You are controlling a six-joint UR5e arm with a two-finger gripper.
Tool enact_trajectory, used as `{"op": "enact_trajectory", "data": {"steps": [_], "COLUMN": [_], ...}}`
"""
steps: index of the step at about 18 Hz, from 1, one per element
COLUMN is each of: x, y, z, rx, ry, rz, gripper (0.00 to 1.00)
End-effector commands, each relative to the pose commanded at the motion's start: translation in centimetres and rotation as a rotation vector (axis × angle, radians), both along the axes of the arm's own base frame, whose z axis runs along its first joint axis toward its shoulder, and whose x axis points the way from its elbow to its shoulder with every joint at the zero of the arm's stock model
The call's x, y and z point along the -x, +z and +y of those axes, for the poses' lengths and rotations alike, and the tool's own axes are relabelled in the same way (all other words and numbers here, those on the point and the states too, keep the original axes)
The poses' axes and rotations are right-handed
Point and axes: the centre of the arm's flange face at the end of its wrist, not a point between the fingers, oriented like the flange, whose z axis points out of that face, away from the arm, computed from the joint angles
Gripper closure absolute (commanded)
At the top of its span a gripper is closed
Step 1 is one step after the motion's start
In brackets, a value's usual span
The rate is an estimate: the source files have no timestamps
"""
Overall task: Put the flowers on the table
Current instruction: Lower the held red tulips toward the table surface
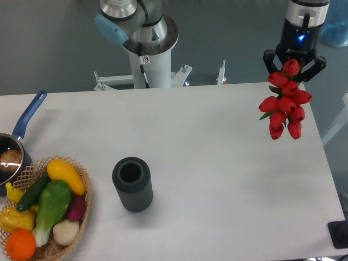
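A bunch of red tulips, the flowers [285,103], hangs buds downward above the far right part of the white table [217,157]. My gripper [293,64] is at the top right, its black fingers shut on the top of the bunch. The stems are hidden behind the buds and the gripper. The flowers hang in the air, apart from the tabletop.
A dark ribbed cylindrical vase [132,184] stands upright left of centre. A wicker basket [81,209] of vegetables sits at the front left corner. A blue-handled pan [22,133] lies at the left edge. The arm's base [147,49] stands behind the table.
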Motion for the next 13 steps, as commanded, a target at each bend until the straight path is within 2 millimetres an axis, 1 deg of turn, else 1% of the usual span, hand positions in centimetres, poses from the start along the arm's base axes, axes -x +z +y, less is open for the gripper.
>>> {"op": "enact_trajectory", "data": {"steps": [1,2,4,7,9,11,12,13], "x": [-0.1,0.2,0.5,0.4,0.6,0.6,0.4,0.1], "y": [-0.4,-1.4,-2.6,-5.3,-6.9,-8.3,-8.9,-9.6], "z": [0.7,1.5,2.5,4.8,5.9,6.3,6.1,6.4], "rx": [-0.024,-0.046,-0.08,-0.066,-0.05,-0.026,0.011,0.051], "ry": [0.006,-0.001,-0.017,-0.055,-0.071,-0.075,-0.073,-0.081], "rz": [-0.02,-0.048,-0.081,-0.127,-0.148,-0.168,-0.165,-0.162], "gripper": [0.7,0.7,0.69,0.69,0.69,0.69,0.69,0.69]}}
